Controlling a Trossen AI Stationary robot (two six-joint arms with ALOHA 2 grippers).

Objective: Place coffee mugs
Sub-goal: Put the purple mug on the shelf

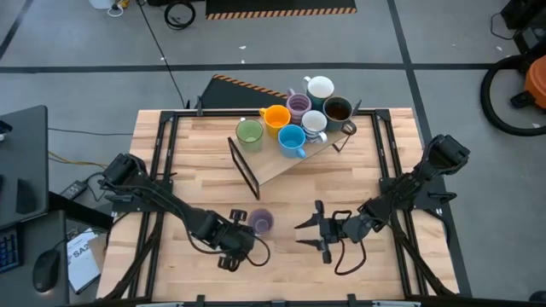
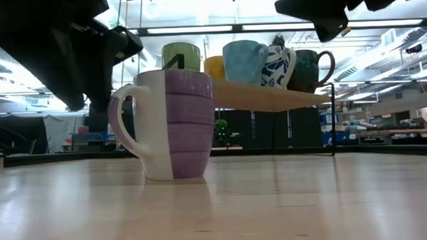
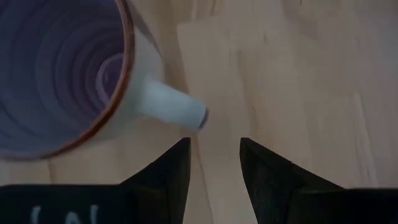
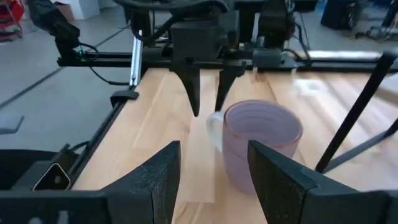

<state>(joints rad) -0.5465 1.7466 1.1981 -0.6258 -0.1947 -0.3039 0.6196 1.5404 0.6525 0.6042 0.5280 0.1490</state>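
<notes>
The left gripper [image 1: 241,228] hovers low over the pale wooden table [image 1: 171,162] near its front edge, its two dark, wedge-shaped fingers [image 3: 168,177] parted with bare wood showing between them and nothing in their grasp; their tips sit just beside the handle of a lilac mug [image 1: 260,222], close to it but not closed around it. That mug stands upright on the table, a rounded ceramic cup with a ribbed lilac wall, a white stripe on the handle side, a smooth white loop handle and a thin brown line around its rim; inside, concentric ridges run down to the bottom. From the other side the right gripper [image 1: 309,233] faces the same mug, a little apart from it, its broad matte-black fingers [image 4: 158,180] spread wide and empty. Farther back, a slanted wooden shelf [image 1: 277,166] on thin black metal legs carries the remaining mugs in a tight cluster: a green mug [image 1: 249,132], an orange mug [image 1: 275,117], a blue mug [image 1: 292,140], a second lilac mug [image 1: 298,106], a plain white mug [image 1: 320,88], a white mug with a blue pattern [image 1: 315,124] and a dark mug [image 1: 338,111] with a glossy glaze. All seven stand upright, several touching their neighbours. The table top is made of jointed light planks with a smooth, faintly shiny finish, framed by black metal rails [image 1: 159,153].
</notes>
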